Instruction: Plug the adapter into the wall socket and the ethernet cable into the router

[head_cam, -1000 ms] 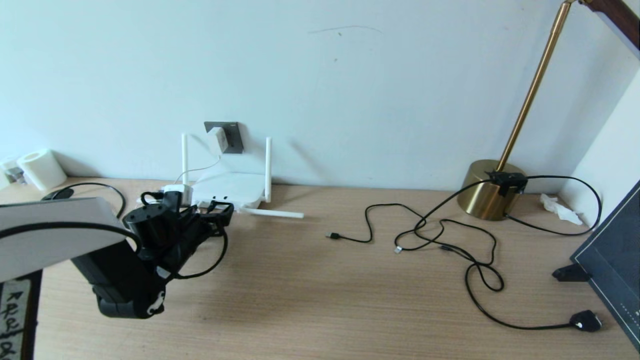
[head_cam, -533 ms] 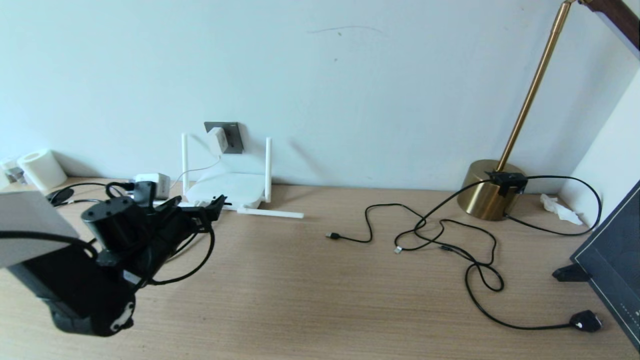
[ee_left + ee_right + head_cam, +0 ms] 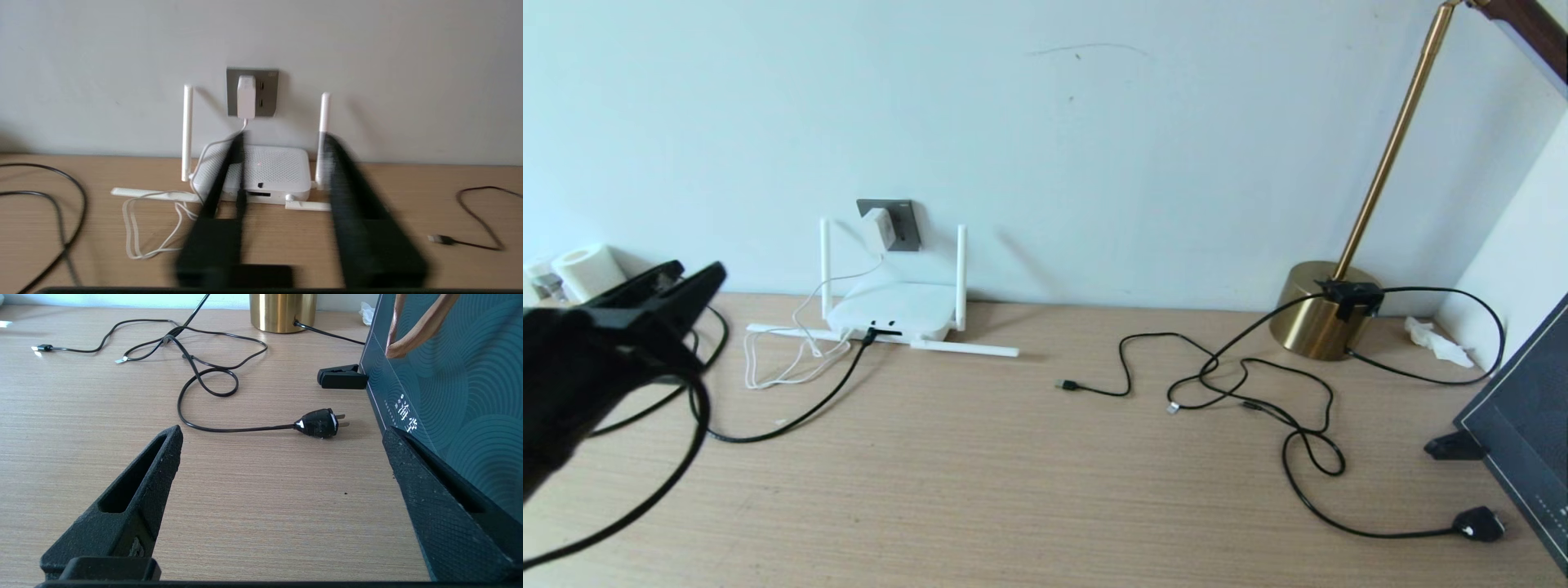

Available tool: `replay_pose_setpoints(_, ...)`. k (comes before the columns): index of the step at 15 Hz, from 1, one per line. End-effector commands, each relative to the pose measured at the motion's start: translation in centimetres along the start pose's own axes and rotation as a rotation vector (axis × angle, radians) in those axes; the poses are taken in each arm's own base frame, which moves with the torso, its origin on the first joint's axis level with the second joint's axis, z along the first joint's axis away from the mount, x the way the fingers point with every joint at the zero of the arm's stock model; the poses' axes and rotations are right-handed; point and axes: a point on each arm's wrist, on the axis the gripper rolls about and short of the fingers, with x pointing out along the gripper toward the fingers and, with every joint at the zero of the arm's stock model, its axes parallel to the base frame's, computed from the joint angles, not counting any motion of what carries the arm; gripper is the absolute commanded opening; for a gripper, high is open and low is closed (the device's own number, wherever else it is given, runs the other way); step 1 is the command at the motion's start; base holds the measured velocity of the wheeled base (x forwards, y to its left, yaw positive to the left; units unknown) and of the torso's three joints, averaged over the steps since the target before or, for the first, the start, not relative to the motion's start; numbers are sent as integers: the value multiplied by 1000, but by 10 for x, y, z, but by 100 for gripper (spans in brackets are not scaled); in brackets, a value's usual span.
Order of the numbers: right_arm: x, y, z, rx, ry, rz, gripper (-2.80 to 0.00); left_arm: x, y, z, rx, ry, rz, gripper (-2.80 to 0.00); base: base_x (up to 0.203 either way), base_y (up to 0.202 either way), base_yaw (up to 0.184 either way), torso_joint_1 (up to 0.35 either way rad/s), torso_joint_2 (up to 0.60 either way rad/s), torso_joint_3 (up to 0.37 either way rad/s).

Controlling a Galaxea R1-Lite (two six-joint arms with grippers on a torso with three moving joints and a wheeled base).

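Since the adapter (image 3: 879, 225) is seated in the wall socket (image 3: 904, 224) and the ethernet cable (image 3: 800, 412) in the front edge of the router (image 3: 894, 309), both are located straight ahead of the nearer left gripper (image 3: 698, 271), jaws slightly apart and empty, while the right gripper (image 3: 282, 433) is spread wide, well apart.

Adapter (image 3: 879, 227) sat plugged in the wall socket (image 3: 898, 222), thin white cord (image 3: 788, 359) looping down onto the desk (image 3: 1013, 490). Router (image 3: 892, 310) lay below against the wall, ethernet cable (image 3: 792, 412) plugged in its front edge. Left gripper (image 3: 658, 298) hung at far left, well apart from the router, fingers close together, holding nothing. Brass lamp base (image 3: 1319, 314) with tangled black cable (image 3: 1258, 392) stood at right.
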Motion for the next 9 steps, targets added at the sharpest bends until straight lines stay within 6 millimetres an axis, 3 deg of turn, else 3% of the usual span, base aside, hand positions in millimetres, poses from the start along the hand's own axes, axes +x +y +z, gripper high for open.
replay_pose_setpoints(1, 1, 0, -3, -1, 9, 0, 0, -108, 4, 28, 10, -37, 2, -280, 0, 0, 0, 0, 0, 0)
replay_pose_setpoints(3, 1, 0, -3, 0, 9, 0, 0, -157, 4, -4, 17, 135, -6, -280, 0, 0, 0, 0, 0, 0)
replay_pose_setpoints(4, 1, 0, -3, 0, 9, 0, 0, -172, 3, -29, 12, 225, -9, -280, 0, 0, 0, 0, 0, 0)
replay_pose_setpoints(6, 1, 0, -3, 2, 9, 0, 0, -187, 0, -84, 7, 465, -26, -280, 0, 0, 0, 0, 0, 0)
replay_pose_setpoints(7, 1, 0, -3, 0, 9, 0, 0, -193, -1, -101, 15, 587, -28, -280, 0, 0, 0, 0, 0, 0)
replay_pose_setpoints(9, 1, 0, -3, 0, 9, 0, 0, -200, -2, -103, 22, 541, 26, -280, 0, 0, 0, 0, 0, 0)
